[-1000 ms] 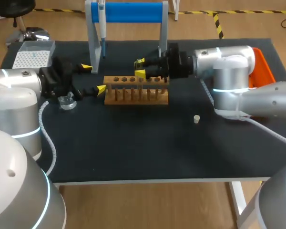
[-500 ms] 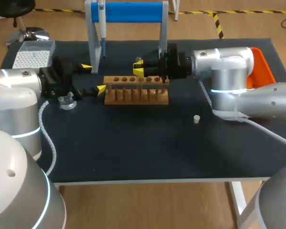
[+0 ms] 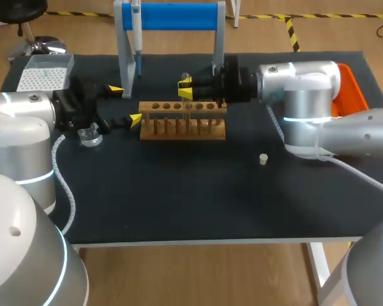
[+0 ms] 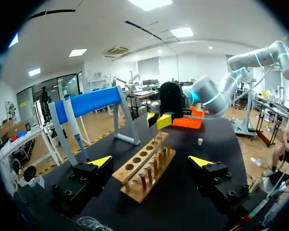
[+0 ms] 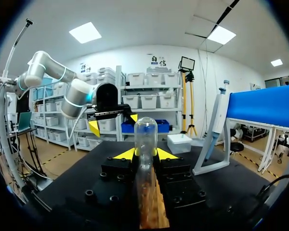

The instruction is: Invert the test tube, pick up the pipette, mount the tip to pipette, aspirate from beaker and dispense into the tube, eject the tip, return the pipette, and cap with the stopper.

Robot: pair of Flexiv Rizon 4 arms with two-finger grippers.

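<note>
On the black table (image 3: 179,204), the blue stand (image 3: 172,16) with the pipette (image 3: 136,38) looms at twelve o'clock of the wooden rack (image 3: 182,120), close behind the right gripper (image 3: 186,89), which is clamped on the test tube (image 5: 146,137) over the rack. The left gripper (image 3: 124,105) gapes empty at nine, and the stopper (image 3: 263,159) lies at four.

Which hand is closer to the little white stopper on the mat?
Right. The right hand holds the test tube over the rack, nearer the stopper; the left hand sits open beyond the rack's other end.
</note>
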